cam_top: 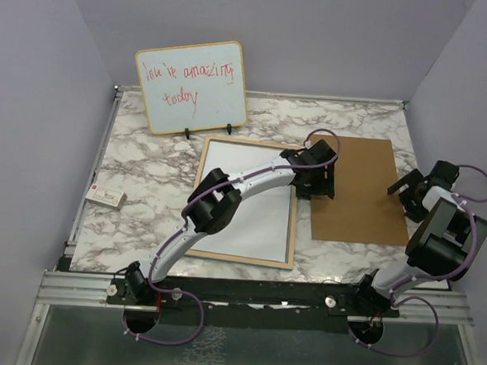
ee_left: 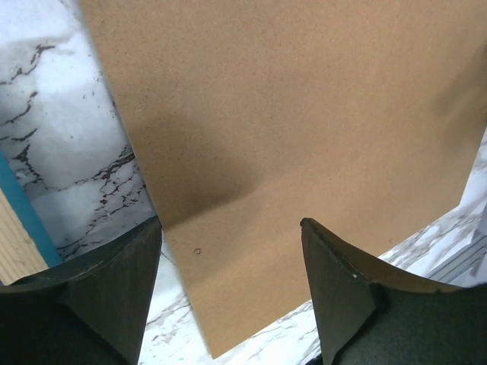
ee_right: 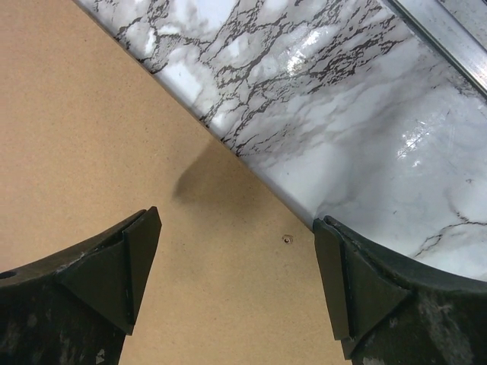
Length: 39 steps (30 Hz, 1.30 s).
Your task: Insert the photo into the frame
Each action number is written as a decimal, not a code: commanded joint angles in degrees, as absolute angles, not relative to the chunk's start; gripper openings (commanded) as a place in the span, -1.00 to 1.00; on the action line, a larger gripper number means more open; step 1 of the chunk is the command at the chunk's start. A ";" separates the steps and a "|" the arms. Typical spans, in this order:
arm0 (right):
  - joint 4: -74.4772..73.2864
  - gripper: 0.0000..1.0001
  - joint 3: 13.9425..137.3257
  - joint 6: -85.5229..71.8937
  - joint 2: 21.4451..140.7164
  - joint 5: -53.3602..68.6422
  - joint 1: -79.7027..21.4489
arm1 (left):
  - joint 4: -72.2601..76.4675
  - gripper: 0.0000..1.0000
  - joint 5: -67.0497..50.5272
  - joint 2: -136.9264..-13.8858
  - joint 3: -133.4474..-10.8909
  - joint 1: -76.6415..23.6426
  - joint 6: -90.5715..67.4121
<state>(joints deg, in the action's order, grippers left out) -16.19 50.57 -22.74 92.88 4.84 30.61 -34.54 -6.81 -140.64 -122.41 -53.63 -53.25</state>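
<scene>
Left hand point(cam_top: 316, 185) and right hand point(cam_top: 414, 195) hover, fingers apart, over the brown board point(cam_top: 358, 198); only the left wrist view shows, seemingly, the frame point(ee_left: 27, 217) edge in blue.

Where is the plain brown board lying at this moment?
In the top view, the brown board lies flat on the right half of the marble table, just right of the frame, with the left gripper over its left edge.

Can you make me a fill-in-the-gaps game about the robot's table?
1. The writing on the whiteboard is ___.
2. Seen from above, the brown board lies to the ___ of the frame.
3. The left gripper and the right gripper both have their jaws ___.
Missing words: red; right; open.
</scene>
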 commanded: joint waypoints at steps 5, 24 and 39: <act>-26.03 0.80 43.95 -29.72 90.88 19.41 28.92 | -30.91 0.45 -14.67 -137.30 -130.08 -55.39 -41.72; -23.99 0.75 34.54 -31.92 87.32 31.29 25.47 | -35.44 0.41 -11.80 -125.62 -115.95 -52.30 -38.04; -22.91 0.71 32.89 -32.70 86.17 28.41 22.41 | -34.89 0.43 -12.35 -120.71 -100.55 -45.65 -32.62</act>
